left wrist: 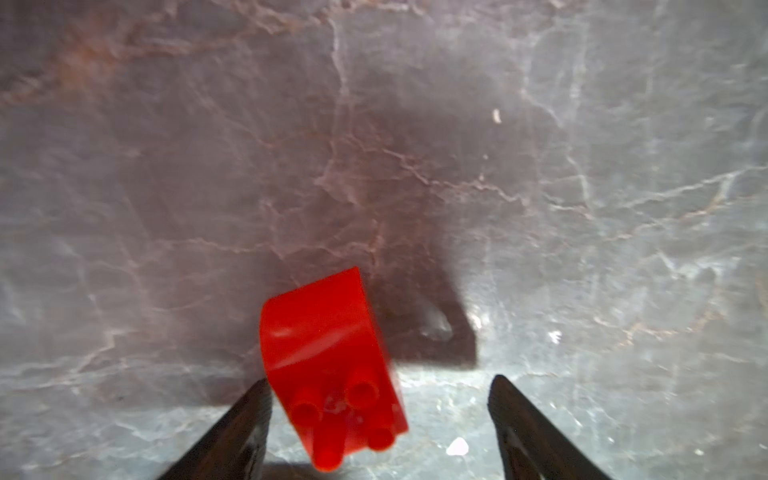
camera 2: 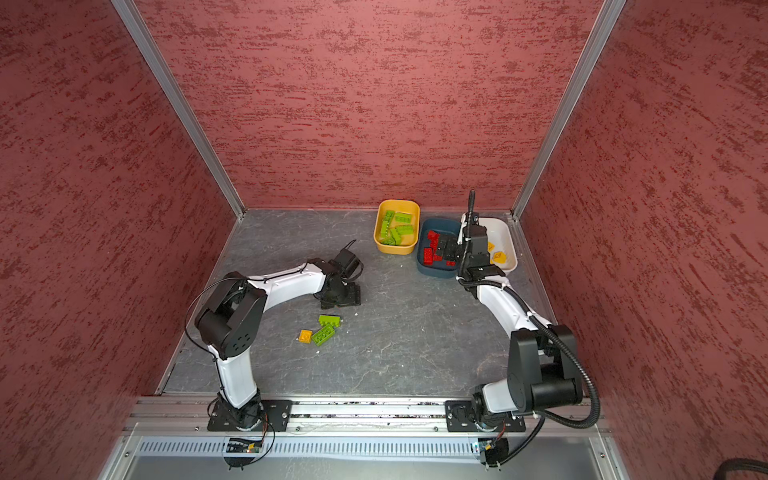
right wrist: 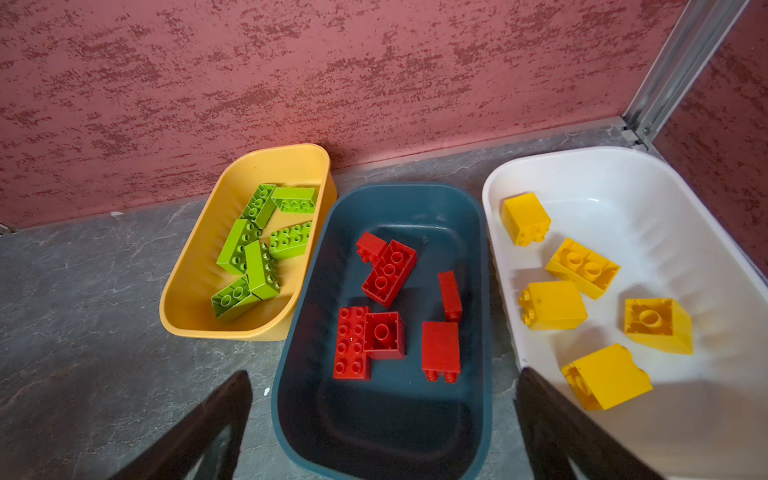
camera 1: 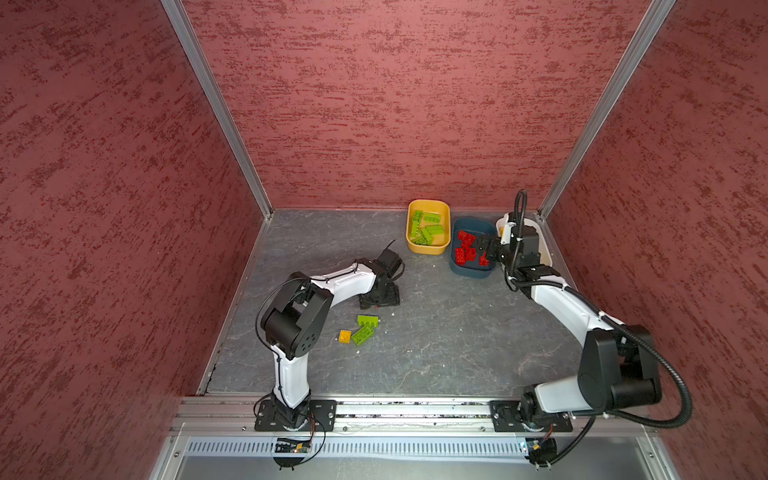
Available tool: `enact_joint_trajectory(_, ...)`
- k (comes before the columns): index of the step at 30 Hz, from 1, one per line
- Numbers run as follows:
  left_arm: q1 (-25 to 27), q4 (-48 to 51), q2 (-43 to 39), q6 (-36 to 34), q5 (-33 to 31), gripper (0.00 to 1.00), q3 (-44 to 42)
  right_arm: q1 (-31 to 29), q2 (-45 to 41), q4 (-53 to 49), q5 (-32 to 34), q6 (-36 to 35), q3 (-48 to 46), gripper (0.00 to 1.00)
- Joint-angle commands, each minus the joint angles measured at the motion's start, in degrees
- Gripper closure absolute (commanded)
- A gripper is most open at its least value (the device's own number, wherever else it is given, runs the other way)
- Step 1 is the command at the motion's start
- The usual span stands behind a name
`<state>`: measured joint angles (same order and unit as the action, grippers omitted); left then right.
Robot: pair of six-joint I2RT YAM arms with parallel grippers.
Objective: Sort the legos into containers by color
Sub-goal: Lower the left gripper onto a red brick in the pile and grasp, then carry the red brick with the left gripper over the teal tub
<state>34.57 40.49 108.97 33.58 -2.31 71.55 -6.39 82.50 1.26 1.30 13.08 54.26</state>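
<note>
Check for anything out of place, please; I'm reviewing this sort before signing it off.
A red brick lies tilted between the left claw's open fingers, against one finger only, away from the dark teal tub of reds. Two green bricks and a yellow brick lie unsorted on the table.

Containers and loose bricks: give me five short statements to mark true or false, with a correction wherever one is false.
1. The yellow-orange tub holds only green bricks. True.
2. The white tub is empty. False: yellow bricks lie in it.
3. Two loose green bricks and one loose yellow brick lie on the table. True.
4. The right claw grips a brick. False: its jaws stand open with nothing between them, above the teal tub.
5. Between the open fingers of the left claw shows a red brick. True.
</note>
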Motion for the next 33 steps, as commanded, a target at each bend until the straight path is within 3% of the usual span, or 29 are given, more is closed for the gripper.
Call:
enact_joint_trajectory(1,0.6,1.5,3.9,-1.7,-1.9,0.25,1.2,0.0,-0.8,1.4,0.4,1.0,-0.3,0.01)
enact_joint_trajectory(5,1.0,2.4,5.2,-1.8,-1.7,0.39,2.6,0.0,-1.2,1.1,0.5,1.0,-0.1,0.01)
enact_joint_trajectory(19,2.2,3.6,7.4,-2.5,-3.0,0.65,6.1,0.0,-1.6,1.1,0.8,1.1,-1.1,0.01)
enact_joint_trajectory(26,4.6,4.0,5.7,-5.3,-1.9,0.7,11.8,0.0,-3.3,0.2,1.3,0.9,-1.5,0.01)
enact_joint_trajectory(33,6.9,1.6,8.5,-9.6,3.6,0.71,26.6,0.0,-7.3,1.4,2.0,2.2,-4.7,0.01)
